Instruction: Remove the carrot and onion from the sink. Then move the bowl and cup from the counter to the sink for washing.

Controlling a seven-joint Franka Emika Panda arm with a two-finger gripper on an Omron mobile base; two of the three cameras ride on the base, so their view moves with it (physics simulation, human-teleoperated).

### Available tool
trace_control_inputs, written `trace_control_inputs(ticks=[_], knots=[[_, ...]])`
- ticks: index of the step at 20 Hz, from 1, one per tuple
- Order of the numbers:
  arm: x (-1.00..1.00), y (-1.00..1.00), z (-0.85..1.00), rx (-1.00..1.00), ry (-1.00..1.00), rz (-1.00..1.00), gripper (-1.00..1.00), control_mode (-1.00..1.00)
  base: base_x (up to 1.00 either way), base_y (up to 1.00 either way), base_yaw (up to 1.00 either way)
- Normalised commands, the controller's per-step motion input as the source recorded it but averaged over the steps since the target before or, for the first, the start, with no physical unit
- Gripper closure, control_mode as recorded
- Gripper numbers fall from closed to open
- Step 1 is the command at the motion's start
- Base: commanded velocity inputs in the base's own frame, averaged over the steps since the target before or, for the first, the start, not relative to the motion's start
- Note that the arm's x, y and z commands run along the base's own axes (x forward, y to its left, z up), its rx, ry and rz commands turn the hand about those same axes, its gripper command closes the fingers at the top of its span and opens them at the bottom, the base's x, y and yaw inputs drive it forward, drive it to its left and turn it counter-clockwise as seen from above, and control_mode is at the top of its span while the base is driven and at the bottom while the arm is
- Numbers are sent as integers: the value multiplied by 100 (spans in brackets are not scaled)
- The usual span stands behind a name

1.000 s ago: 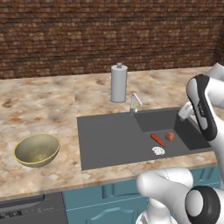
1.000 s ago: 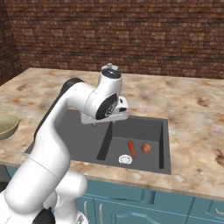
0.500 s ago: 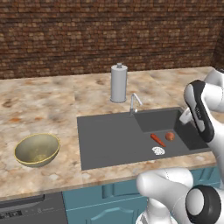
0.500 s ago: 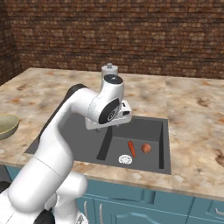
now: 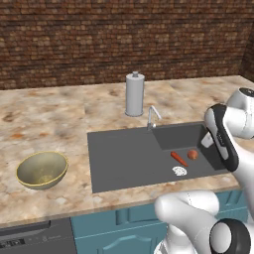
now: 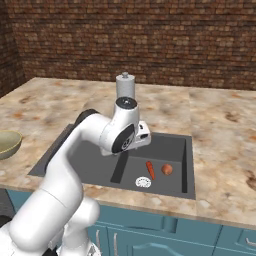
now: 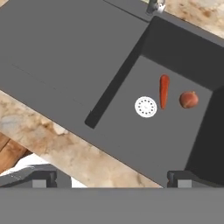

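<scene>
Above the sink (image 7: pixel 65 57), gripper (image 7: pixel 109 177) seemingly wide; carrot (image 7: pixel 164 90) beside onion (image 7: pixel 188 99).

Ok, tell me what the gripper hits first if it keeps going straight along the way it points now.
Probably the bare basin floor of the sink, close to the white drain. The open gripper looks down into the basin; the carrot and onion lie off to one side. Depth is uncertain.

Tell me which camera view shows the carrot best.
The hand view: it looks down into the sink, and the carrot lies unblocked between the drain and the onion. The left base view shows the carrot small and slanted; the right base view shows it small beside the arm.
</scene>
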Motion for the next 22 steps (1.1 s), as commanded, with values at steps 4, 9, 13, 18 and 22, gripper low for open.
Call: trace_control_inputs(ticks=[4, 9, 13, 18, 22], knots=[[17, -4, -26, 0, -1, 0, -100, -100, 0, 0, 0], [26, -8, -22, 0, 0, -1, -100, -100, 0, 0, 0], [30, -17, -19, 0, 7, -1, -100, -100, 0, 0, 0], [36, -17, -19, 0, 8, 0, -100, -100, 0, 0, 0], [35, -14, -18, 0, 3, 0, -100, -100, 0, 0, 0]])
